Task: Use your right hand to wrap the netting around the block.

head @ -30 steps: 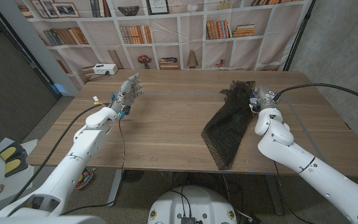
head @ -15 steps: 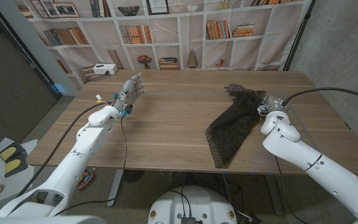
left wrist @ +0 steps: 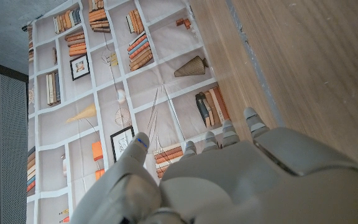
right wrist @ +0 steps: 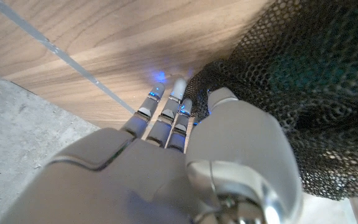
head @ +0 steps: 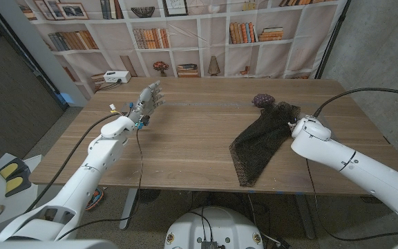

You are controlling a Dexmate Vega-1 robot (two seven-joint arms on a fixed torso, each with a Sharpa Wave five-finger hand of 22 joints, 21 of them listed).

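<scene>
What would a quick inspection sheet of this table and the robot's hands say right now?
Surface: wooden table, bare wood in the middle.
Job's things: black netting spread toward the near edge; small dark block at its far end, uncovered.
Clutter: white box at the far left corner.
Hands: right hand at the netting's edge, grip unclear; left hand raised, fingers apart, holding nothing.
Cables: black cable along the left arm; another arcs to the right arm.
Surroundings: bookshelf backdrop behind the table.

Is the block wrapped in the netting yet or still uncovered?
Uncovered: the block sits bare at the far corner of the spread netting.
</scene>
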